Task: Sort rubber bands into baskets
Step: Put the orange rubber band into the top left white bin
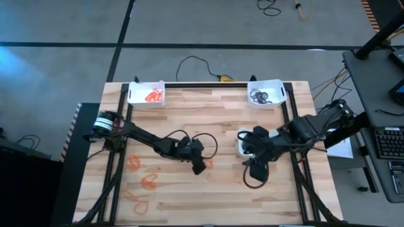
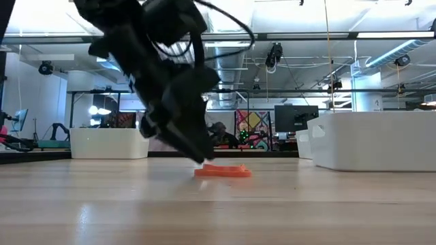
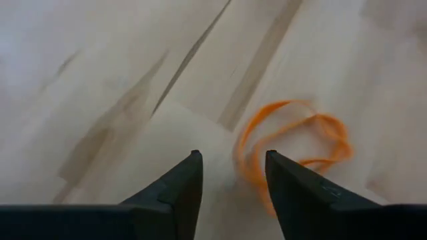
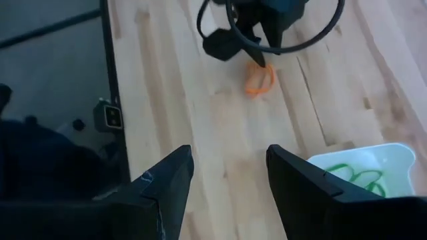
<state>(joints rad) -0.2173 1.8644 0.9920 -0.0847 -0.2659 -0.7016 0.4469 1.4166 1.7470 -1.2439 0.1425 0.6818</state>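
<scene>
Seen from above: a light wooden table (image 1: 208, 195) with two dark robot arms reaching in from either side.

Left hand (image 1: 199, 166) lowered to the table near its middle, fingers (image 3: 175, 193) parted with a gap between them, gripping nothing. An orange rubber band (image 3: 293, 143) lying flat on the wood, part of it showing in the gap, the rest reaching past one fingertip (whether it touches the finger cannot be told). Same band visible from table height as a flat orange strip (image 2: 223, 171) at the foot of the dark hand.

Right hand (image 1: 254, 173) hovering above the table right of centre, fingers (image 4: 167, 180) spread apart and empty, pointing toward the left hand and the orange band.

Three white baskets on the table. One at the far left corner (image 1: 137, 98) containing orange bands (image 1: 153, 96). One at the far right corner (image 1: 278, 88) containing dark bands (image 1: 259, 96). A third (image 4: 393, 160) just beside the right hand, partly hidden under the arm from above, holding green bands (image 4: 353, 175).

More loose orange bands scattered on the near left part of the table: one (image 1: 134, 162) by the left arm, one (image 1: 149, 183) closer to the front, one (image 1: 140, 204) near the front edge
</scene>
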